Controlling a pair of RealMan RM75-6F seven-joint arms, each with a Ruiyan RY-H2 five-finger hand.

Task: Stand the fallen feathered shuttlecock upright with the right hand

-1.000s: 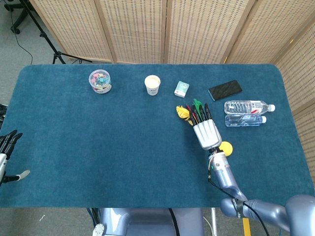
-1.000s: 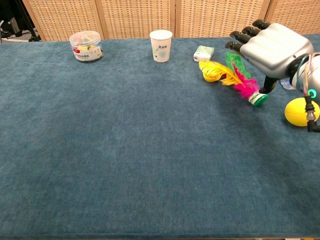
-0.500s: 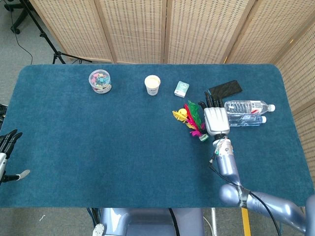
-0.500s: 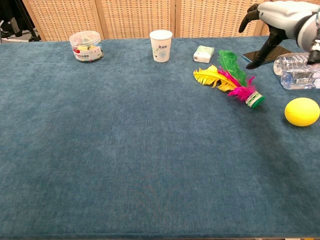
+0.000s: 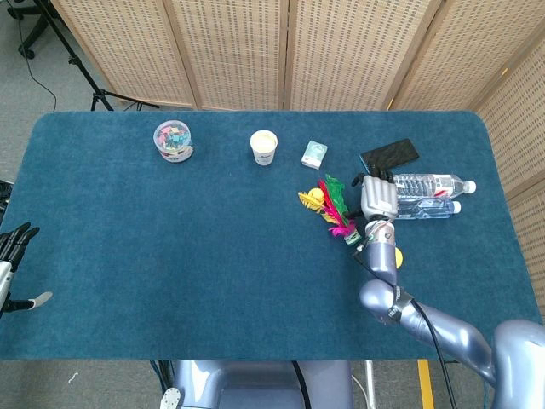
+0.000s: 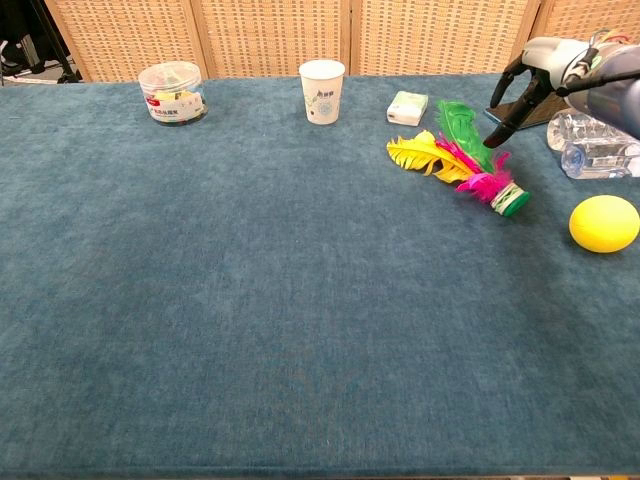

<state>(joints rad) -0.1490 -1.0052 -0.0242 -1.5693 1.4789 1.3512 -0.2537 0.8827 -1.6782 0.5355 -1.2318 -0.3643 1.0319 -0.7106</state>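
The feathered shuttlecock (image 5: pixel 331 207) (image 6: pixel 463 162) lies on its side on the blue table, right of centre. Its yellow, green and pink feathers point back-left and its green-and-white base (image 6: pixel 513 200) points front-right. My right hand (image 5: pixel 377 196) (image 6: pixel 532 78) hovers just right of and behind the feathers, fingers apart and angled downward, holding nothing and not touching the shuttlecock. My left hand (image 5: pixel 14 262) hovers over the table's left edge, fingers spread and empty; the chest view does not show it.
Two clear water bottles (image 5: pixel 430 196) (image 6: pixel 598 145) lie just right of the right hand, with a black phone (image 5: pixel 389 154) behind it. A yellow ball (image 6: pixel 604 222) rests front-right of the shuttlecock. A small box (image 5: pixel 314 153), paper cup (image 5: pixel 264 146) and clip jar (image 5: pixel 173 141) line the back.
The right hand has moved off the shuttlecock and drawn back and right toward the bottles, now tilted fingers-down. The shuttlecock shifted slightly and still lies on its side.
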